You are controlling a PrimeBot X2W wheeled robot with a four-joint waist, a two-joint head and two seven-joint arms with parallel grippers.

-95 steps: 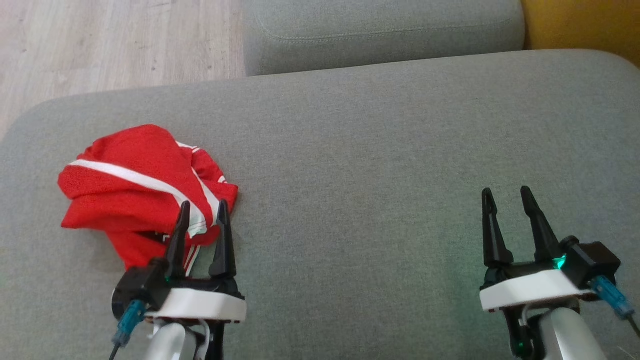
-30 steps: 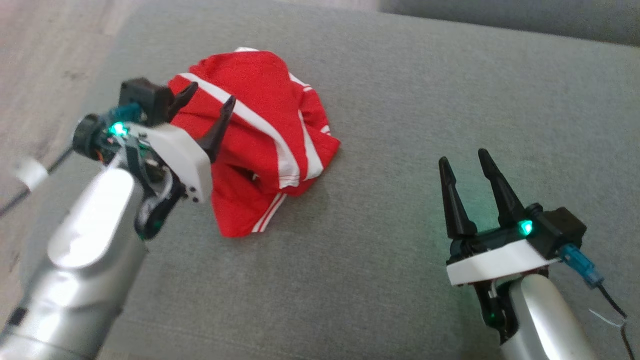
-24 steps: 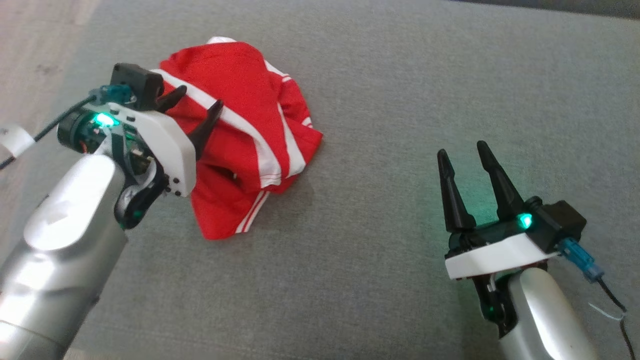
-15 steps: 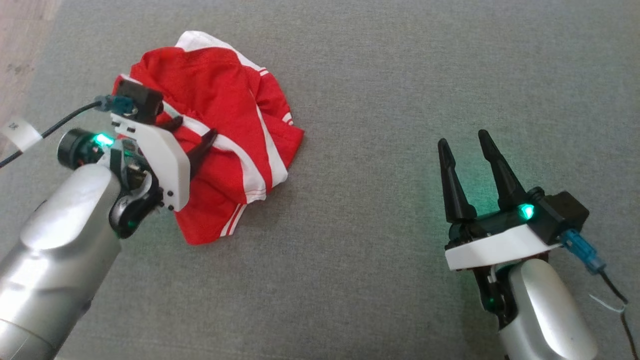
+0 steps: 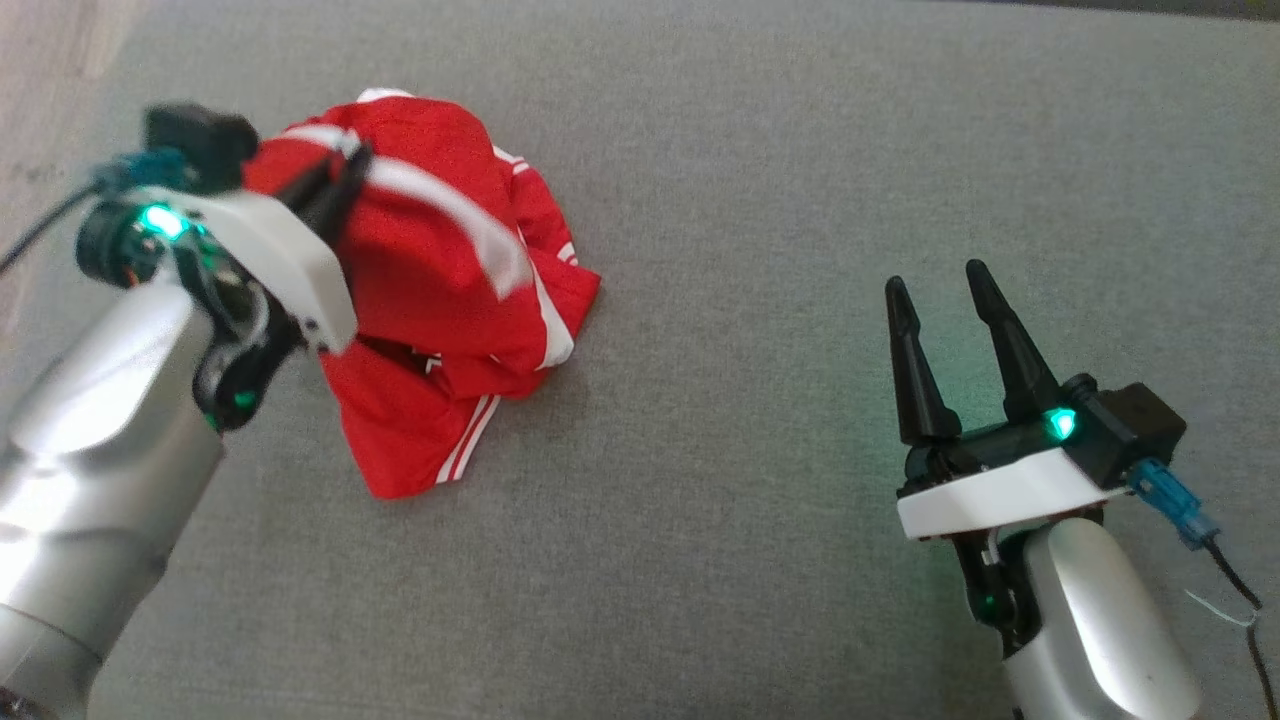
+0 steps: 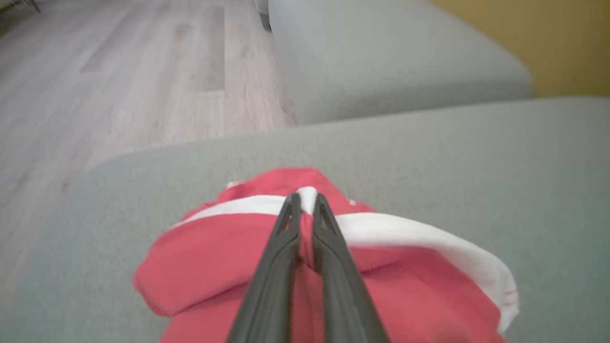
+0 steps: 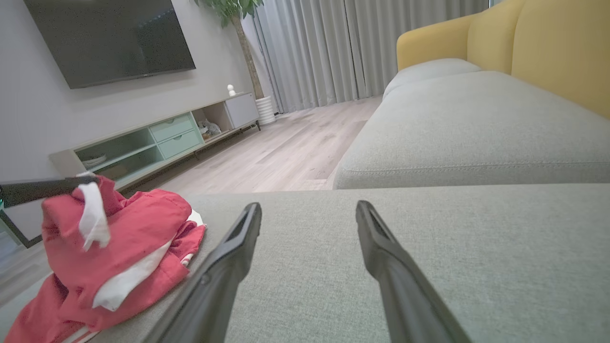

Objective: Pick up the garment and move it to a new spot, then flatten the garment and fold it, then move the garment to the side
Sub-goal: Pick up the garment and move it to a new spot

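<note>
The garment [image 5: 440, 290] is a crumpled red sports piece with white stripes, lying on the grey cushion [image 5: 750, 200] at the left. My left gripper [image 5: 335, 180] is shut on a white-striped fold at its top and that fold stands lifted. From the left wrist, the two dark fingers [image 6: 281, 247] pinch the white band of the garment [image 6: 214, 257] at their tips. My right gripper [image 5: 940, 290] hovers open over bare cushion far to the right, nothing between its fingers. The right wrist view has the garment [image 7: 124, 243] at the left, its peak pulled up.
A second grey cushion [image 7: 476, 124] lies beyond the one I work on, with a yellow sofa back [image 7: 548, 52] to the right. Wooden floor [image 6: 119, 85] runs past the cushion's left edge. A TV cabinet [image 7: 157, 143] stands across the room.
My left gripper has closed on the striped fold of the garment and raised it, so the heap now peaks upward. The right gripper has moved and stayed open.
</note>
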